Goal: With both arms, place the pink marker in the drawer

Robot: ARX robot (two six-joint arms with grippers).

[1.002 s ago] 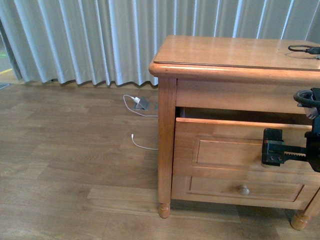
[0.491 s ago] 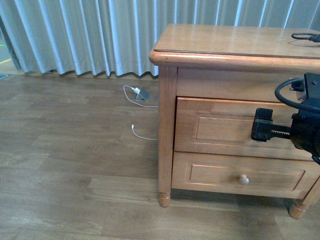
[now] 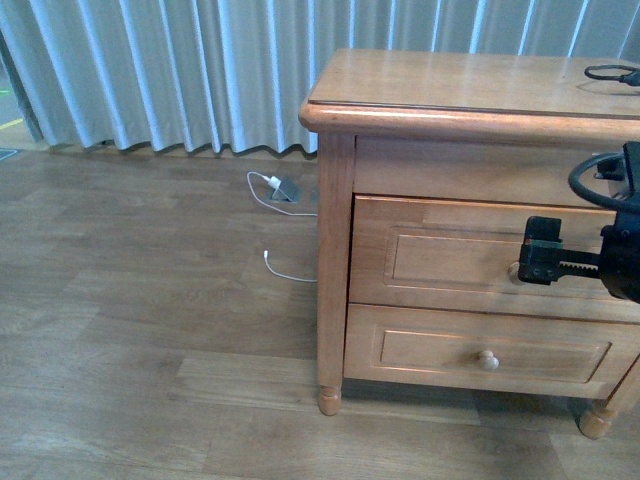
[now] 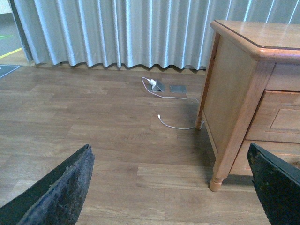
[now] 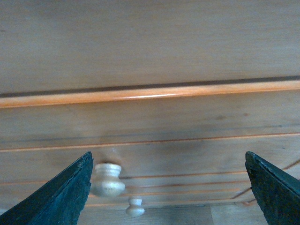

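The drawer (image 3: 450,255) is the upper one of the honey-coloured cabinet (image 3: 470,95), and its front sits flush, shut. My right gripper (image 3: 575,266) hovers open just in front of that drawer's panel, beside its round knob (image 3: 515,270). The right wrist view has the knob (image 5: 108,179) near one finger (image 5: 61,197), with nothing between the wide-apart jaws of the gripper (image 5: 167,161). My left gripper (image 4: 168,150) is open over bare floor, left of the cabinet (image 4: 239,84). The pink marker is out of view.
The lower drawer with its own knob (image 3: 487,359) sits beneath. A white charger and cable (image 3: 283,192) lie on the wooden floor by the curtain (image 3: 200,70). A black cable (image 3: 610,72) rests on the cabinet top. A cabinet leg (image 3: 329,398) stands at the front corner.
One second ago the top drawer stood out with a dark gap above it; now it is flush. Since half a second ago my right gripper has shifted right along the drawer front.
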